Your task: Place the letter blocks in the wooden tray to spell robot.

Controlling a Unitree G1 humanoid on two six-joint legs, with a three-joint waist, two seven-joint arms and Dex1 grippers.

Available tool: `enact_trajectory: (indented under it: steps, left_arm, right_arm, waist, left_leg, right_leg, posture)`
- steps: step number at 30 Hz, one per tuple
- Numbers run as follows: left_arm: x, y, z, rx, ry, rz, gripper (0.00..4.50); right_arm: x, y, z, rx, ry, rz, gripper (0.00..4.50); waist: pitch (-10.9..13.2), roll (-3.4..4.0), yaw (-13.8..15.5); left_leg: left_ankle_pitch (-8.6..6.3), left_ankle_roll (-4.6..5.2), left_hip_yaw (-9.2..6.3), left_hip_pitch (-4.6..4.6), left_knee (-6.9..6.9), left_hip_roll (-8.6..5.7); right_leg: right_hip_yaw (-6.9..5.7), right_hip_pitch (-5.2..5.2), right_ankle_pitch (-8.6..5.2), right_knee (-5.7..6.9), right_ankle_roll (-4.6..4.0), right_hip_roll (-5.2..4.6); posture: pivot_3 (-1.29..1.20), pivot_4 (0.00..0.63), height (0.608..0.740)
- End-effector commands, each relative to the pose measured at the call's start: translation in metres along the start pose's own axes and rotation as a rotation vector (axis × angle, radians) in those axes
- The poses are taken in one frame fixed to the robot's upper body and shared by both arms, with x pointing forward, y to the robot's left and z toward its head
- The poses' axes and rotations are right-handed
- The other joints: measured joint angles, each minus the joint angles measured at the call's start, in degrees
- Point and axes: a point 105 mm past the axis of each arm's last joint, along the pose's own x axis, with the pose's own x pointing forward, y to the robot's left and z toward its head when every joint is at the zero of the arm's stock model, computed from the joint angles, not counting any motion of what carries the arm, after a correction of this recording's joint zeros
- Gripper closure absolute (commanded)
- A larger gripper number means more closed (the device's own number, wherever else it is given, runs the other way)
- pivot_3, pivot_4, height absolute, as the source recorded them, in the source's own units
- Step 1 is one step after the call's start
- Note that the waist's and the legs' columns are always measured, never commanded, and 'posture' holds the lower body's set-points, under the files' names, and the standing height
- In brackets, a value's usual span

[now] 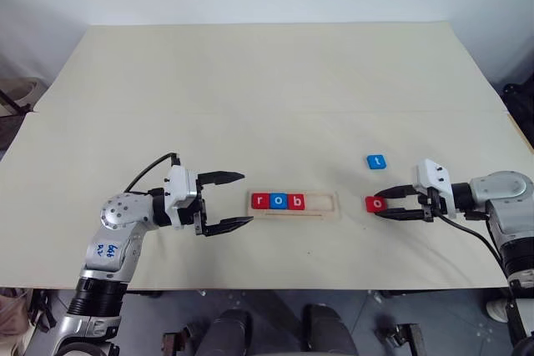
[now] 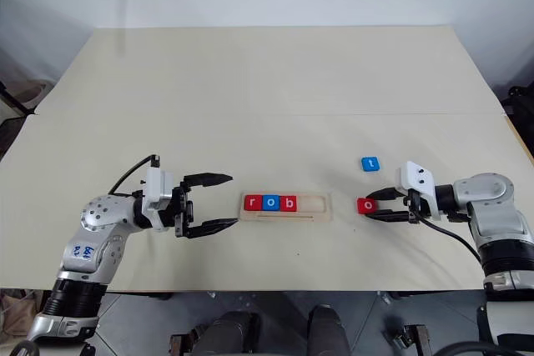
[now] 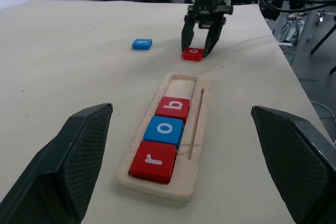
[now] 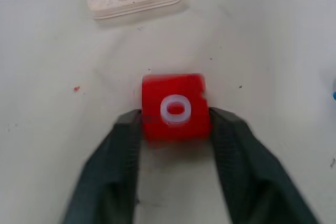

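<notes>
- Left gripper (image 1: 227, 202) hangs with its fingers spread wide, nothing between them, just off the wooden tray's (image 1: 329, 205) left end.
- Tray sits near the table's (image 1: 250, 81) front edge: red "r" (image 1: 260, 200), blue "o" (image 1: 279, 201), red "b" (image 1: 296, 201) fill its left part.
- Right gripper (image 1: 385, 204) clamps both fingers on the red "o" block (image 1: 375, 203), right of the tray.
- Blue "t" (image 1: 376, 161) lies farther back.
</notes>
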Motion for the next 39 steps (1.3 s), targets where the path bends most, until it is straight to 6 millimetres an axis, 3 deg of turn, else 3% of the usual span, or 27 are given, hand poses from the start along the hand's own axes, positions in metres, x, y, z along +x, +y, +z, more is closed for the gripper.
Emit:
enact_trajectory:
  steps: [1,5,8,17,37,39]
  left_arm:
    - [-0.001,-0.001,0.012,0.043,-0.022,0.001,0.00]
    - [-0.002,0.000,0.010,0.041,-0.017,0.006,0.00]
    - [-0.002,0.001,0.009,0.043,-0.017,0.009,0.00]
    - [-0.003,0.000,0.009,0.046,-0.015,0.021,0.00]
    - [-0.005,0.000,0.010,0.052,-0.015,0.045,0.00]
    - [-0.004,0.000,0.010,0.052,-0.015,0.045,0.00]
  right_arm:
    - [0.002,0.002,0.013,-0.031,-0.029,0.048,3.05]
    - [0.008,-0.001,0.044,-0.076,-0.064,0.076,3.05]
    - [0.025,0.000,0.068,-0.090,-0.071,0.106,3.05]
    - [0.063,0.002,0.095,-0.095,-0.043,0.125,3.05]
    - [0.079,0.015,0.088,-0.114,-0.004,0.167,3.05]
    - [0.080,0.014,0.087,-0.103,0.000,0.161,2.32]
  waist:
    - [0.00,0.00,0.00]
    - [0.00,0.01,-0.18]
    - [0.00,0.01,-0.21]
    - [0.00,0.01,0.34]
    - [0.00,0.01,0.00]
    - [0.00,0.01,0.01]
  left_leg:
    - [0.00,0.00,0.00,0.00,0.00,0.00]
    - [0.00,-0.01,0.01,0.00,-0.01,0.01]
    - [0.00,-0.04,0.01,-0.01,-0.02,0.03]
    - [-0.02,-0.04,-0.13,-0.12,0.04,-0.09]
    - [-0.02,-0.05,-0.15,-0.12,-0.02,-0.04]
    - [-0.02,-0.05,-0.15,-0.12,-0.02,-0.04]
  right_leg:
    - [0.00,0.00,0.00,0.00,0.00,0.00]
    - [0.01,-0.05,0.00,0.02,0.00,0.00]
    - [0.01,-0.08,0.00,0.04,-0.01,0.03]
    - [-0.05,-0.09,0.00,0.02,-0.01,-0.09]
    - [-0.09,-0.12,0.00,0.03,-0.01,-0.04]
    - [-0.09,-0.12,0.00,0.03,-0.01,-0.04]
  posture:
    - [0.00,0.150,0.740]
    - [0.00,0.150,0.740]
    - [0.00,0.150,0.740]
    - [0.00,0.150,0.740]
    - [0.00,0.150,0.740]
    - [0.00,0.150,0.740]
